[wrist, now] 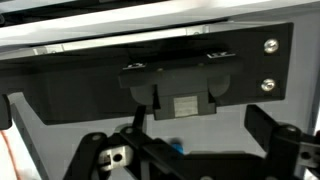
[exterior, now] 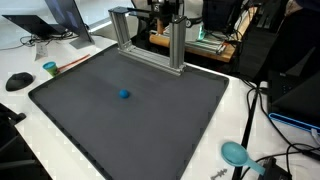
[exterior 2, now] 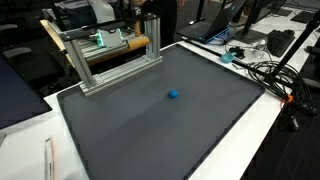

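Hidden or unclear first: in both exterior views the arm is cut off by the top edge behind the aluminium frame (exterior: pixel 178 45), and the gripper can't be picked out there. Only the wrist view shows the gripper (wrist: pixel 182 140). Its dark fingers (wrist: pixel 92 152) come in from the bottom edge, one on each side of the pic and spread wide apart w/ nothing between them. It holds nothing. Most of that view is filled by a black panel (wrist: pixel 70 85) w/ two screws on its right end and a bracket at centre. It's very close and blurred, so what it belongs to can't be told. A bit of blue (wrist: pixel 178 148) peeks out low between the fingers, partly behind a dark link. It's too small to say for sure that it's the same item as below.

The small blue object (exterior: pixel 124 95) lies alone approx. mid-mat in both exterior views, well apart from the frame and from the mat's edges.

Surface: a dark grey mat (exterior: pixel 160 125) covers most of a white table (exterior: pixel 20 105), w/ the frame standing at its far edge. Off the mat there's a teal cup (exterior: pixel 50 68), a black mouse (exterior: pixel 18 81) and a round teal item (exterior: pixel 235 152) near one corner. In an exterior view a tangle of cables (exterior 2: pixel 265 72) lies beside the mat.

Room: office or lab, w/ a laptop (exterior: pixel 60 18) and cluttered desks behind.
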You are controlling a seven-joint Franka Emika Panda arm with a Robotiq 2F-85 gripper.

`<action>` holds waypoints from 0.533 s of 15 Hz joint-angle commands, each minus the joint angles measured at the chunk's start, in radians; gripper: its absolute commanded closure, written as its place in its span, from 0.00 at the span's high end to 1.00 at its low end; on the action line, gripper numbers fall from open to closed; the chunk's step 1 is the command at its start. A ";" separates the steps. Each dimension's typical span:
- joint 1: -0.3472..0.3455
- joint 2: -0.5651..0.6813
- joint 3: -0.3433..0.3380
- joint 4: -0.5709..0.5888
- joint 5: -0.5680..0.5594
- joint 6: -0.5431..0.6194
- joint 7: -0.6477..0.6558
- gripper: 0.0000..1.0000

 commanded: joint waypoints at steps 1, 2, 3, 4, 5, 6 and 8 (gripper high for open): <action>-0.004 -0.011 -0.001 -0.022 -0.036 0.019 -0.029 1.00; -0.008 -0.010 0.003 -0.021 -0.053 0.011 -0.030 1.00; -0.006 -0.012 0.001 -0.023 -0.060 0.008 -0.038 1.00; -0.006 -0.012 0.001 -0.025 -0.068 0.009 -0.038 1.00; -0.004 -0.015 -0.001 -0.028 -0.070 0.009 -0.042 1.00; -0.004 -0.015 -0.001 -0.031 -0.075 0.010 -0.042 1.00; 0.000 -0.018 -0.004 -0.038 -0.062 0.005 -0.037 1.00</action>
